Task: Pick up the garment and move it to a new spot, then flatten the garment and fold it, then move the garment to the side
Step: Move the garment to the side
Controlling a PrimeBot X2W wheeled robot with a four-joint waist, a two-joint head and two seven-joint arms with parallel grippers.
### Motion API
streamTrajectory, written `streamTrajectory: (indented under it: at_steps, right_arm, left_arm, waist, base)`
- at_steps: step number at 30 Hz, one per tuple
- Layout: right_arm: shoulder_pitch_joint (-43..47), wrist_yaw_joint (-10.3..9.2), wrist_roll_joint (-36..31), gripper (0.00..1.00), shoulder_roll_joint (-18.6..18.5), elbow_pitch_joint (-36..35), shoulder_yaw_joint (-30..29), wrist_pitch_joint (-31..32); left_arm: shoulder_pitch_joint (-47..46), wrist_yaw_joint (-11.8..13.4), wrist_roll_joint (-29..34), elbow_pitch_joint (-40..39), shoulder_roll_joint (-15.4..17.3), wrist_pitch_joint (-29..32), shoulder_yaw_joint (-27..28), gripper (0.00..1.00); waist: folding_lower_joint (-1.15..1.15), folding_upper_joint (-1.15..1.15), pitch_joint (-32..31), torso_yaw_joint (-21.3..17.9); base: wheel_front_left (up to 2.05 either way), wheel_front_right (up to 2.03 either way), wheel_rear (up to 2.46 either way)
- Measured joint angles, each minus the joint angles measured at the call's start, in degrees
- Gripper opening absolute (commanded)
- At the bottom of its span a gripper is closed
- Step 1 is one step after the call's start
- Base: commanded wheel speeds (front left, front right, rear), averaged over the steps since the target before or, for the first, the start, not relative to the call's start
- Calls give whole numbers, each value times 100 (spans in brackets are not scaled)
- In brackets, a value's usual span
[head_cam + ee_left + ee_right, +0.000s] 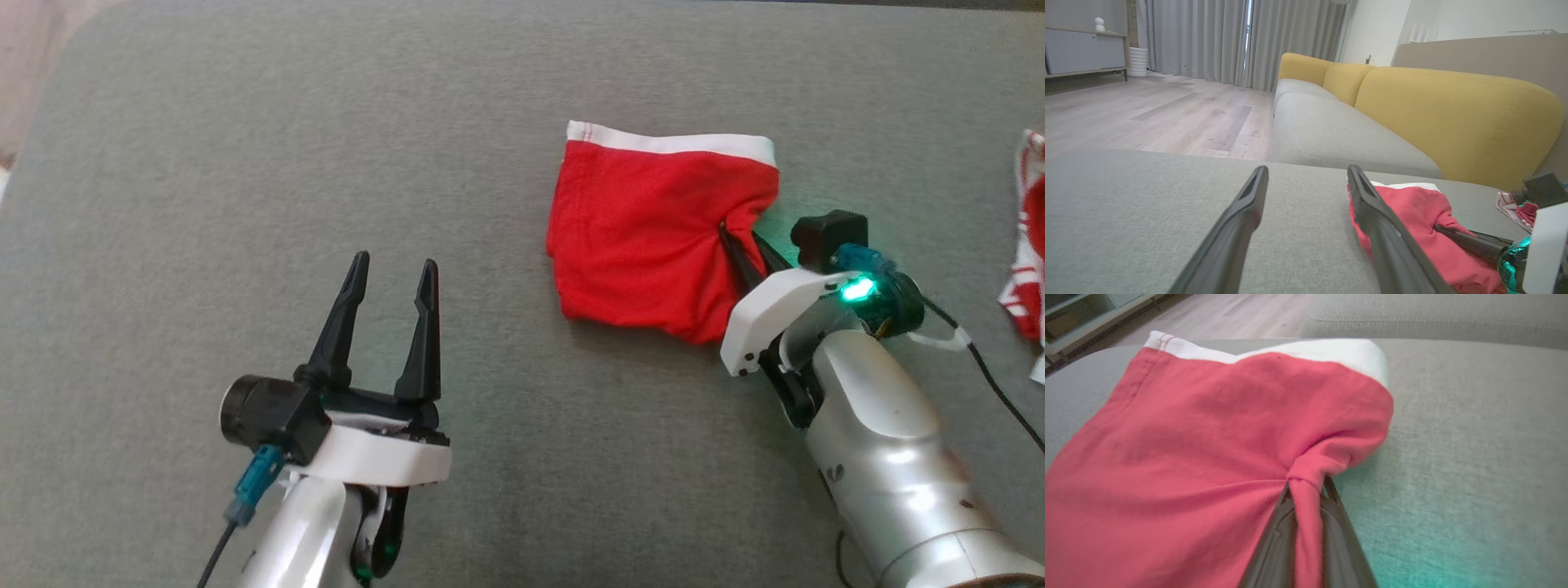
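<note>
The red garment [645,237] lies right of centre on the grey cushion [245,163], its white waistband along the top edge, running left-right. The right gripper [737,235] has its jaws clamped on the bunched right edge, hiding the hem there. The left gripper [394,263], lower left, has its jaws apart.

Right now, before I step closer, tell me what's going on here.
A robot is handling a red garment on a grey cushion. Its right gripper is shut on a bunched fold at the garment's right side. The left gripper hangs open to the left, apart from the garment. Another red-and-white cloth lies at the far right.
</note>
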Motion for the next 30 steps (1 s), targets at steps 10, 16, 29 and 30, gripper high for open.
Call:
streamTrajectory:
  at_steps: [10,16,29,30]
  right_arm:
    - [-115,0,-1265,0,-11,-98,-133,-698]
    - [-113,0,-1430,0,-250,-253,-5,-710]
    - [-533,0,-720,0,-1887,-573,1139,-256]
    - [-573,0,-643,0,-2035,-599,1198,-229]
  left_arm:
    - [-64,-9,53,-13,0,0,41,100]
    - [-81,-10,54,-53,-1,0,38,100]
    - [-367,-90,204,-53,-3,0,109,100]
    - [-387,-90,204,-52,-2,0,103,100]
  waist:
    - [0,0,-132,-603]
    - [0,0,-207,-962]
    - [0,0,10,-1711]
    - [0,0,50,-1739]
  base:
    - [0,0,0]
    - [0,0,0]
    - [0,0,0]
    - [0,0,0]
